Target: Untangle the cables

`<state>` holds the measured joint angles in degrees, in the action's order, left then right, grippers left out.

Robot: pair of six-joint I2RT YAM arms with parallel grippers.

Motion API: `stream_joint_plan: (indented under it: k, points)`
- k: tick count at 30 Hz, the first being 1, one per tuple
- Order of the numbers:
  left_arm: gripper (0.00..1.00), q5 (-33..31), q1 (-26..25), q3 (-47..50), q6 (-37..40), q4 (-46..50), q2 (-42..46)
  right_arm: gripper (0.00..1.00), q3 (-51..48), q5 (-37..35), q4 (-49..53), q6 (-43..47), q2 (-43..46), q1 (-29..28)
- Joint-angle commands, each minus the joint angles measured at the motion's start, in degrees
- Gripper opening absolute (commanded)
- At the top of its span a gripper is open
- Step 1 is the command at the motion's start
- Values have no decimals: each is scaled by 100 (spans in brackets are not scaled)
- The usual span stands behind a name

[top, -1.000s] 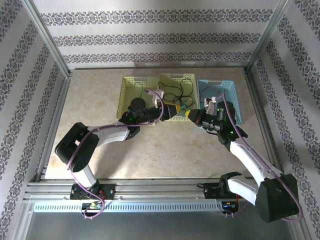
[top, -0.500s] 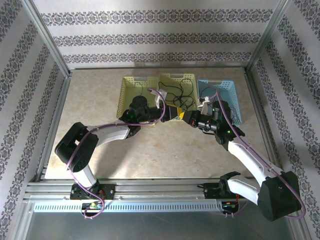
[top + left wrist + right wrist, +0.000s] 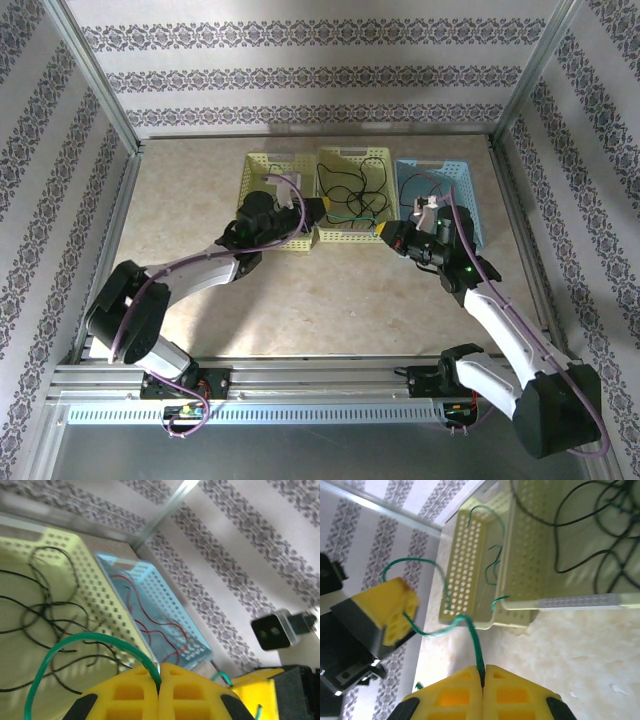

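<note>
Green cable (image 3: 474,640) runs through the air between the two claws, just in front of three baskets at the far side of the table (image 3: 300,300). The left claw (image 3: 159,672) is squeezed tight on it, and the cable makes a big loop out from the tips. The right claw (image 3: 482,672) is squeezed tight on it too. From there the green cable goes up to the left claw, and more of it hangs over the left basket (image 3: 465,555). The claws are near each other but not touching. Black cables (image 3: 350,188) lie in a loose tangle in the middle basket (image 3: 352,153). Red cables (image 3: 148,625) lie in the blue basket (image 3: 472,205).
</note>
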<state>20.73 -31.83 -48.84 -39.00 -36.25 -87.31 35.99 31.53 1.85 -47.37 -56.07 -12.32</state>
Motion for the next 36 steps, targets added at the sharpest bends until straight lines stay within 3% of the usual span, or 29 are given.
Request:
stream_joint_plan:
  k: [1,4,7,8,14,18,24,28,31,36]
  points:
    - [0,-676,359,85,307,589,412,0,-60,-788,589,211,121,208]
    - [0,-652,542,105,288,661,530,4,41,-379,483,270,-37,174]
    - [0,-707,841,63,63,665,489,36,262,-295,523,363,-174,7]
    - [0,-799,938,26,11,707,474,40,321,-353,560,405,-185,-34]
    - [0,-1693,1198,-668,672,1492,105,45,350,-510,593,379,-239,-86]
    - [0,-2624,1220,-1227,849,2119,-520,46,348,-490,665,403,-247,-96]
    - [21,-3507,1211,-1623,473,2145,-1181,46,414,-465,825,489,-171,-104]
    - [52,-2938,1200,-1852,471,1743,-1415,46,497,-481,1009,606,-173,-98]
    - [61,-2564,1164,-1937,547,1551,-1404,46,506,-534,1056,633,-183,-86]
    - [66,-2361,1050,-1796,920,1506,-1001,47,465,-1096,1345,641,-194,59]
